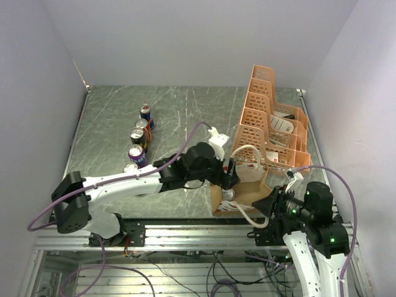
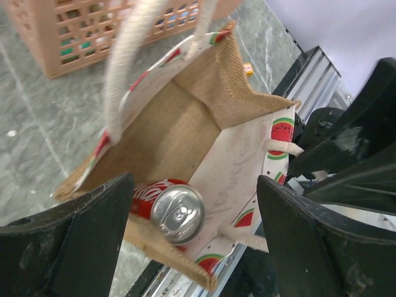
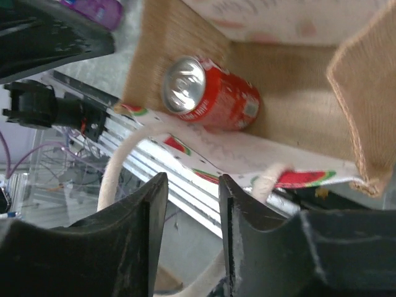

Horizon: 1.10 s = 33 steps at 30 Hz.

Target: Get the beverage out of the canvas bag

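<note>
Left gripper (image 1: pixel 230 177) (image 2: pixel 195 182) is pictured above the open mouth of the canvas bag (image 1: pixel 250 190) (image 2: pixel 176 124) (image 3: pixel 291 62), its fingers spread wide and nothing held between them. Directly beneath that gap, inside the bag, a red beverage can (image 1: pixel 228 195) (image 2: pixel 167 207) (image 3: pixel 213 94) is seen standing upright on the woven bottom, its silver top turned upward.

Right gripper (image 1: pixel 264 206) (image 3: pixel 192 185) is shown just beside the bag's near right corner, its fingers set narrow. A white loop handle (image 1: pixel 246 214) (image 3: pixel 114 179) of the bag is seen running into the slim gap between them and appears pinched there. A second handle (image 2: pixel 124 62) is blurred above the bag's far side.

An orange lattice rack (image 1: pixel 267 120) (image 2: pixel 93 31) is seen just behind the bag. A row of standing cans (image 1: pixel 138 144) is lined up well to the bag's left on the grey marbled table (image 1: pixel 111 117).
</note>
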### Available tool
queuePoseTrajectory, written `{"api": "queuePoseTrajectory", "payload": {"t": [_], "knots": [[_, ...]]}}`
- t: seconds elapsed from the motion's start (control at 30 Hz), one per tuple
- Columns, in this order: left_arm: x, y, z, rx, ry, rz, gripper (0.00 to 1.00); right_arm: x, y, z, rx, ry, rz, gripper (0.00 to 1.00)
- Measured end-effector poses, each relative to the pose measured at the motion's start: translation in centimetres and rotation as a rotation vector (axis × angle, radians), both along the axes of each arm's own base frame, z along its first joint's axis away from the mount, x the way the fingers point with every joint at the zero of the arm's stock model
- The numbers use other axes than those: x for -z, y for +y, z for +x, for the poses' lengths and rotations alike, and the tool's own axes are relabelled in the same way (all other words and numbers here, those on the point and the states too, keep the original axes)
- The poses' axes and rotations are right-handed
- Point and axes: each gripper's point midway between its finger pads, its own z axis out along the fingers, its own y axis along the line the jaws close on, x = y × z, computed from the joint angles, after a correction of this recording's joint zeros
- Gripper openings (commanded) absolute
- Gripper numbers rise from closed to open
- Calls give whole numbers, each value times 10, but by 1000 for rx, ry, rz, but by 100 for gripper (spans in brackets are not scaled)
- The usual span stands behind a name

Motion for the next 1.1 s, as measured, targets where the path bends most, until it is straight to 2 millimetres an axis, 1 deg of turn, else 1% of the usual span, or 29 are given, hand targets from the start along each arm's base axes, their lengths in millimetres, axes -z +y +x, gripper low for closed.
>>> {"api": "queuePoseTrajectory", "payload": {"t": [0.03,0.1,0.23,0.33,0.43,0.57,0.73,0.93,1.1], "knots": [[2,-7,-3,14,-10,11,89,10,-1,-2,8,44,-6,36],[5,-19,-8,36,-30,36,87,23,-3,-7,20,102,-16,36],[17,-40,-15,63,-77,97,85,34,-6,-15,41,142,-27,30],[34,-46,-19,70,-99,162,83,45,-6,-18,43,177,-24,27],[53,-47,-24,70,-126,248,83,60,-1,-21,15,239,-5,26],[69,-45,-32,55,-187,345,84,63,5,-26,-23,265,20,26],[76,-33,-37,25,-236,427,89,63,7,-27,-42,259,27,27],[77,-21,-30,-36,-274,506,94,63,7,-27,-51,247,25,27],[85,-15,-28,-50,-272,562,97,60,5,-25,-45,228,15,27]]}}
